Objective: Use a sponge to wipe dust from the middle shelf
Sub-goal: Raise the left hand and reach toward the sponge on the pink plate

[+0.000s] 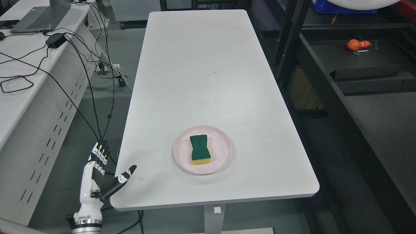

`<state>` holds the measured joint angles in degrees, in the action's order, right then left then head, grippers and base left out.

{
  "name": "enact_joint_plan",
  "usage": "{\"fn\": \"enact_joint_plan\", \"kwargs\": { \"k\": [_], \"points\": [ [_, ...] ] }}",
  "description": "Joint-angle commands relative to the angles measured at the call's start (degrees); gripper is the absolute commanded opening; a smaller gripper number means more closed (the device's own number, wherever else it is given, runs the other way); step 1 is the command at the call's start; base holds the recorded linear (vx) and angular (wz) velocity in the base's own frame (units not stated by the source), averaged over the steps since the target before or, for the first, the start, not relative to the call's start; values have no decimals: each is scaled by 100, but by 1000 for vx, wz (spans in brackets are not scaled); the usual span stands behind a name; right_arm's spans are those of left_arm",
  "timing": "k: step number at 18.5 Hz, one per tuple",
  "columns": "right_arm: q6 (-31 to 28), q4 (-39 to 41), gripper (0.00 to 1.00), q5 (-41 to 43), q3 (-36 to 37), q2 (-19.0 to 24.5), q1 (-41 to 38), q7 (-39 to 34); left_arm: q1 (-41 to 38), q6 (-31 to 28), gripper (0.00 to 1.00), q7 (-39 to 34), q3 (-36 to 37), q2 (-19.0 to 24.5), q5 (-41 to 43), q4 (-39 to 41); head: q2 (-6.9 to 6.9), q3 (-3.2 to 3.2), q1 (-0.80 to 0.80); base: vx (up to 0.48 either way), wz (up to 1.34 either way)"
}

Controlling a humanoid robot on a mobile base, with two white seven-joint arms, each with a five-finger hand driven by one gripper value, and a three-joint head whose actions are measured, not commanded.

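- Head view: green-topped, yellow-bottomed rectangular sponge (200, 149) lies flat on a round pale pink plate (221, 161), lower centre of the frame, on a long white table (201, 74).
- Left hand (97, 174), white with black fingertips, stands at the lower left beside the table's near corner, fingers spread and holding nothing; the thumb reaches over the edge.
- Right hand is out of view.
- Dark metal shelving (367, 65) fills the right side of the frame, well apart from the sponge.
- Risk: a low reach could clip the table edge or shove the light plate, sliding the sponge away.
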<state>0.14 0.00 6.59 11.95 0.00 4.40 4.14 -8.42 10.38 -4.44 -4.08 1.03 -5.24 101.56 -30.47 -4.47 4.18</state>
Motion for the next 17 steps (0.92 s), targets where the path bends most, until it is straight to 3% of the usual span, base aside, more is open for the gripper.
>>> {"fn": "enact_joint_plan", "kwargs": {
  "k": [1, 6, 10, 13, 17],
  "points": [
    [-427, 100, 100, 0, 0, -100, 0, -1, 15, -44, 99, -4, 21, 81, -4, 12, 0, 0, 0, 0, 0],
    [-419, 100, 100, 0, 0, -100, 0, -1, 164, -27, 99, 48, -136, 107, 5, -14, 0, 0, 0, 0, 0],
    [-419, 100, 100, 0, 0, -100, 0, -1, 901, 8, 99, 1074, -724, 309, 214, -294, 0, 0, 0, 0, 0],
    [-419, 100, 100, 0, 0, -100, 0, -1, 1534, 279, 99, 1147, -840, 765, 1223, -689, 0, 0, 0, 0, 0],
    [-419, 100, 100, 0, 0, -100, 0, -1, 2150, 1122, 99, 1147, -814, 1302, 2927, -1059, 0, 0, 0, 0, 0]
  ]
}}
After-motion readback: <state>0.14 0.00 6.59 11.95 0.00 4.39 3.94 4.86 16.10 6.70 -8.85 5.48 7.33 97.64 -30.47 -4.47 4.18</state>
